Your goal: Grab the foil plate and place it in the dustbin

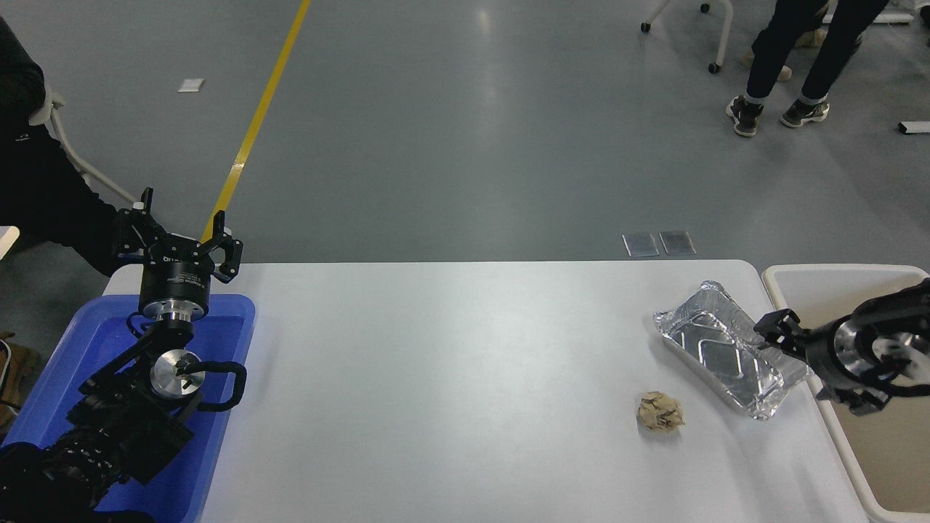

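Note:
The foil plate [726,347] is a shiny silver rectangular tray lying at an angle on the white table [450,378] near its right edge. The dustbin [835,271] is a cream bin with a white rim, standing just right of the table. My right gripper [779,333] comes in from the right edge, low over the bin's left rim, at the plate's right long side. It looks open and holds nothing. My left gripper [178,243] is open and parked at the left.
A small crumpled brown paper ball [660,412] lies in front of the plate. A blue tray [225,349] sits under the left arm. A person's dark sleeve [36,196] is at the far left. A person's legs [788,65] stand at the top right.

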